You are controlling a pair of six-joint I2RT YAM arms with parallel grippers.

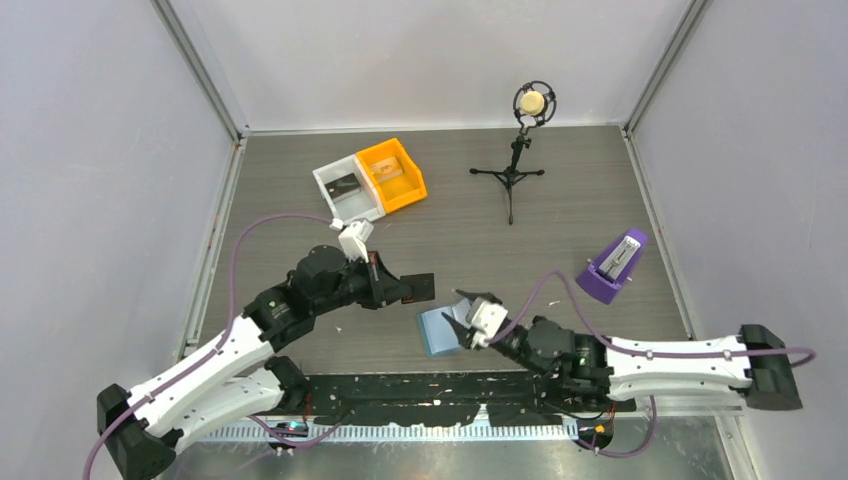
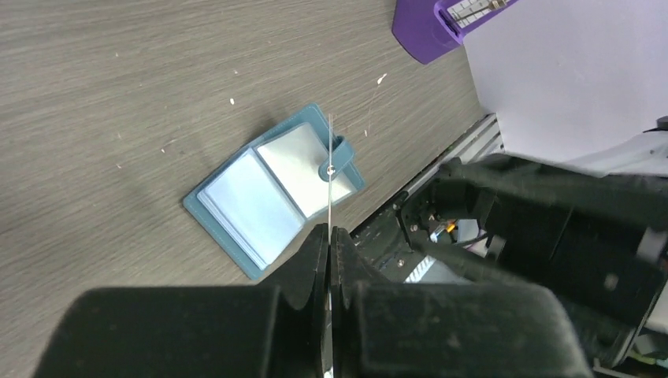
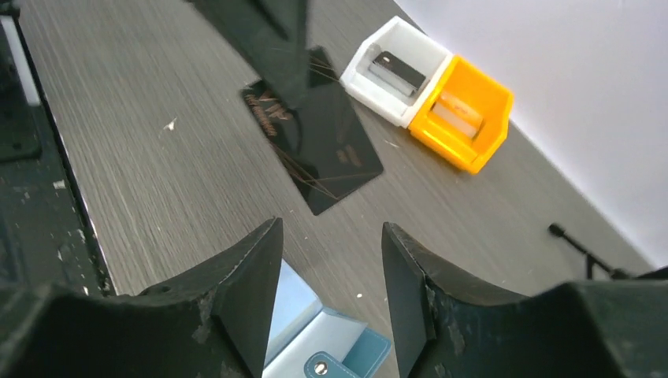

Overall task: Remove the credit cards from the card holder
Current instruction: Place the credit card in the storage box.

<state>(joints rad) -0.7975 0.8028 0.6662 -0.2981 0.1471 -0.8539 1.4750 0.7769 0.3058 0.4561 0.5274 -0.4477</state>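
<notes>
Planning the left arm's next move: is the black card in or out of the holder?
Out. The left gripper is shut on the black card, apart from the card holder lying open on the table.

holder (image 1: 437, 331) lies open on the table (image 1: 560, 210) near its front edge. card (image 1: 421, 288), in the left gripper (image 1: 403, 291), is just behind-left of it. two bins (image 1: 366, 170) touch side by side at back left; mic stand (image 1: 512, 172) back centre; wedge (image 1: 612, 268) right.

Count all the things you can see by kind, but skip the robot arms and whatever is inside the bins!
Bins: 2, the white bin and the orange bin
Blue card holder: 1
Black card: 1
Purple stand: 1
Microphone on its tripod: 1
Total: 6
</notes>
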